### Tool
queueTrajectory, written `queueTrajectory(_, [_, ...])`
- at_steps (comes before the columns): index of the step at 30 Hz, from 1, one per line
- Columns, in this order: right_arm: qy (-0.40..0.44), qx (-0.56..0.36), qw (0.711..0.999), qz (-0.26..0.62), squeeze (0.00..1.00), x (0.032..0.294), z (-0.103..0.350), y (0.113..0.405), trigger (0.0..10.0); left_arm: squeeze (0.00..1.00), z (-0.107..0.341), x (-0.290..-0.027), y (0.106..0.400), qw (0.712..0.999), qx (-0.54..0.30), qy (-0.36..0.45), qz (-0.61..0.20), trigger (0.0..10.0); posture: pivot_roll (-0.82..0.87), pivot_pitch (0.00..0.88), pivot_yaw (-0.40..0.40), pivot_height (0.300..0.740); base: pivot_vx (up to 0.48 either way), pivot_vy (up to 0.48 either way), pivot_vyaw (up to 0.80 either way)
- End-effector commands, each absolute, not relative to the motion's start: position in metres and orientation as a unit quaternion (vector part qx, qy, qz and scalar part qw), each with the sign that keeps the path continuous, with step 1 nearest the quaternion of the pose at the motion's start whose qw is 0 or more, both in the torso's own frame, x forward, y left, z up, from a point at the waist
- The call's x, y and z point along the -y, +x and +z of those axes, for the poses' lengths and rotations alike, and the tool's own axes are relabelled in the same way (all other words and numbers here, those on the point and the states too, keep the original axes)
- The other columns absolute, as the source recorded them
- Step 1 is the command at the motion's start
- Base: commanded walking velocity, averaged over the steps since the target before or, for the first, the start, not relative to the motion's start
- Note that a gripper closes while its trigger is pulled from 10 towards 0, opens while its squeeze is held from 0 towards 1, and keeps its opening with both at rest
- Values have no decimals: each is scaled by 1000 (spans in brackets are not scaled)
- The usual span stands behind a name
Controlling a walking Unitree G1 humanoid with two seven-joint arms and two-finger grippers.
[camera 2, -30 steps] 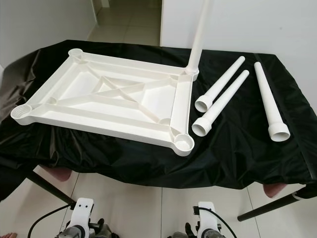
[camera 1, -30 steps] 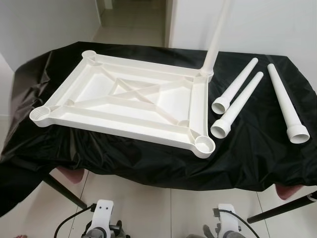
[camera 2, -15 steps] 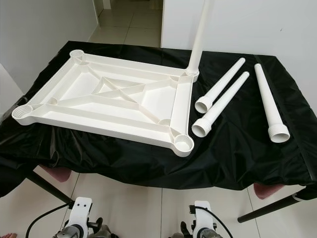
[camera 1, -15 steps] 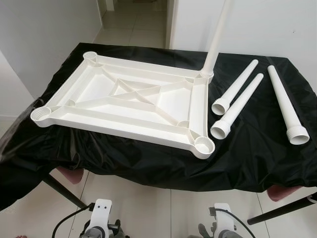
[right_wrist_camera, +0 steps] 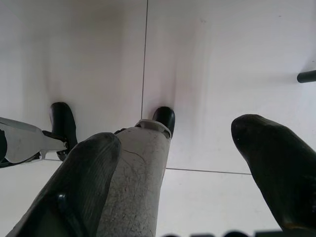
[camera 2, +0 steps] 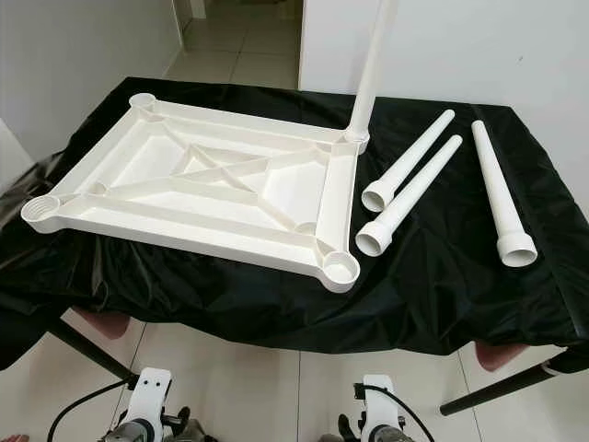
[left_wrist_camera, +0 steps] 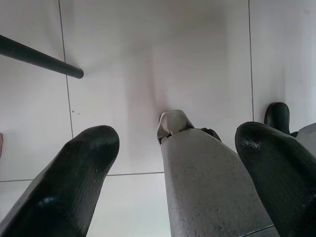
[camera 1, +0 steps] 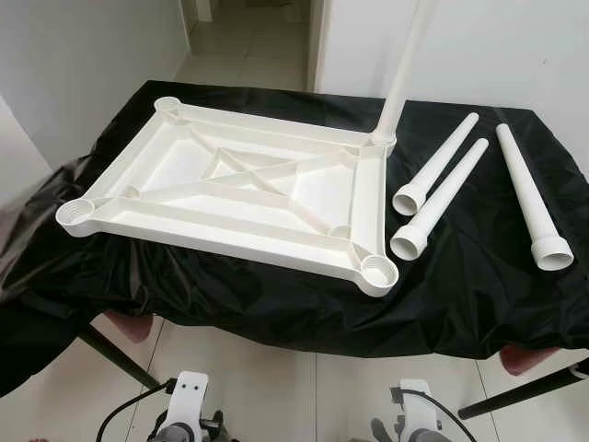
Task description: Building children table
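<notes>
a: how many table tops?
b: one white table top (camera 1: 230,198), lying underside up on one black cloth (camera 1: 479,276).
a: corner sockets on it?
b: four; one has a leg in it.
a: so how many legs?
b: four in all. one standing leg (camera 1: 402,69), and three loose legs: first loose leg (camera 1: 437,164), second loose leg (camera 1: 442,196), third loose leg (camera 1: 528,193).
a: grippers?
b: two, the left gripper (left_wrist_camera: 173,173) and the right gripper (right_wrist_camera: 187,168), each with two black fingers spread apart.
</notes>
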State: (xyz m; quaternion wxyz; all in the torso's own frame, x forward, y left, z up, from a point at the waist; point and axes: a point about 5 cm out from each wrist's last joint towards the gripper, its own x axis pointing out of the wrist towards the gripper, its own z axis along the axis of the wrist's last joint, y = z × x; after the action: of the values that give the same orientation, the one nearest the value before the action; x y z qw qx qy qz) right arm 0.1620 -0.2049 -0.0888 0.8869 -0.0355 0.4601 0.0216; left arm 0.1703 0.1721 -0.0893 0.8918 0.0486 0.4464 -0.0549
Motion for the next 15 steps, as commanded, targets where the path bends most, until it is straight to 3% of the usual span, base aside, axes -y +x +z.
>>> queueTrajectory(1, [-39, -469, 882, 24, 0, 205, -90, 160, 10000, 0, -92, -174, 164, 887, -456, 62, -41, 10000, 11, 0, 10, 740, 0, 0, 0])
queueTrajectory(15, [-39, -472, 881, 20, 0, 207, -91, 158, 10000, 0, -91, -173, 169, 888, -454, 63, -46, 10000, 9, 0, 19, 740, 0, 0, 0])
